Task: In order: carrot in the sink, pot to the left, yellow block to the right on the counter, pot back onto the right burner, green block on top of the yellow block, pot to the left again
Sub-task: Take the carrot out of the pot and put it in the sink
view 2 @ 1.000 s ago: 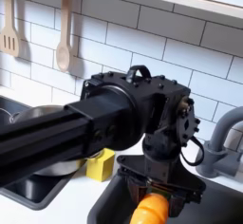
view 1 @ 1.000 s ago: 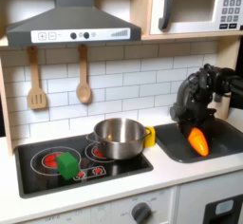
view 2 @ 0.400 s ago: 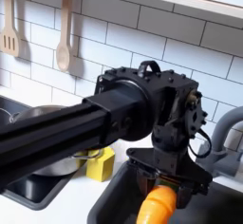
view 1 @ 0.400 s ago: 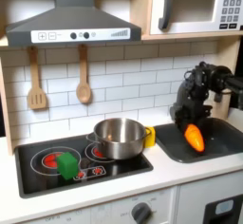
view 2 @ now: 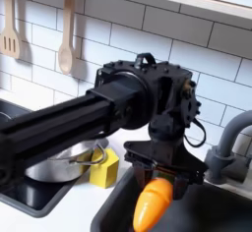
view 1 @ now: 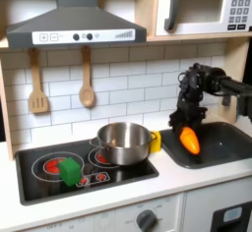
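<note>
Our claw (view 2: pixel 157 177) grips the carrot (view 2: pixel 151 204) by its thick end, hanging over the sink (view 1: pixel 228 147) near its edge closest to the pot (view 1: pixel 123 142). We should lower it well inside the basin before letting go. The carrot's long axis runs near vertical, tip down.

Lighting: uneven, moderately bright, cool-toned in the second exterior view. Soft glare on the pot (view 1: pixel 122 141) rim and on the glossy black cooktop panel (view 1: pixel 39 182) beside it. Faint shadow under the pot. Both views low-resolution and soft. Second exterior view: arm nearest camera blurred.
</note>
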